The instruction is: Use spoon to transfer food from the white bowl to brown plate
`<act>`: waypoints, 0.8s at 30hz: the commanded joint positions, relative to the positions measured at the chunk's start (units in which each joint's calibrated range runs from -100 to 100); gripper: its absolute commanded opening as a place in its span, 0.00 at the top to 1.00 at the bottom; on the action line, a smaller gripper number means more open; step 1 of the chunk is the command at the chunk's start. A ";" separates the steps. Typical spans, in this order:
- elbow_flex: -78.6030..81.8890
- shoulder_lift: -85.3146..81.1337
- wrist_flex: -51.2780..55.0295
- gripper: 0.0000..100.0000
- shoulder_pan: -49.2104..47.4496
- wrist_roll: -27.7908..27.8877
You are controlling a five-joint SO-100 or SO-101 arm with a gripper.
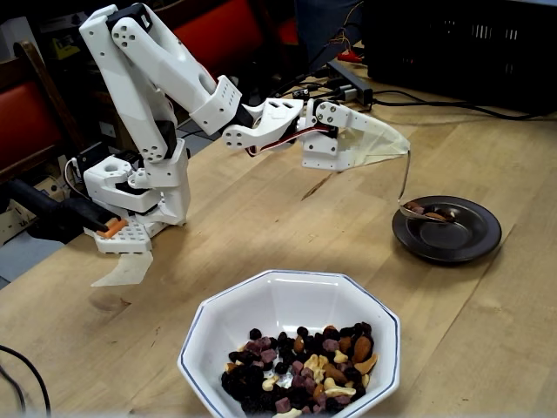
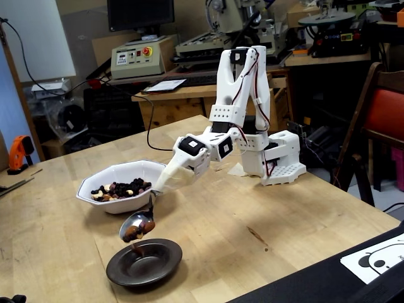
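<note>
While the end effector (image 1: pixel 402 150) pinches the thin handle, the spoon (image 2: pixel 137 225) hangs below it, tipped over the brown plate (image 2: pixel 144 262), some food (image 2: pixel 129 233) sliding off onto the plate. The white bowl (image 1: pixel 261 300), off to the side of the end effector on the worktop (image 1: pixel 261 226), holds most of the nuts and fruit.

The white arm (image 1: pixel 165 78) rose from its base (image 1: pixel 139 205) on the table (image 1: pixel 287 235), folded sharply at the elbow and reached out forward with the forearm nearly level. The wrist was rolled, so the gripper (image 1: pixel 396 146) lay partly on its side, and its fingers were wrapped in a pale covering. The jaws were closed on the handle of the spoon (image 2: pixel 137 225), which hung down from the tip over the brown plate (image 2: pixel 144 262), its bowl tilted toward it.
</note>
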 commanded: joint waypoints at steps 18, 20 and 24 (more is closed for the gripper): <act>-3.44 -1.13 -0.07 0.98 -0.14 5.76; -3.71 -1.13 -0.07 0.98 -0.14 6.84; -4.06 -1.13 -0.07 0.98 -0.29 7.18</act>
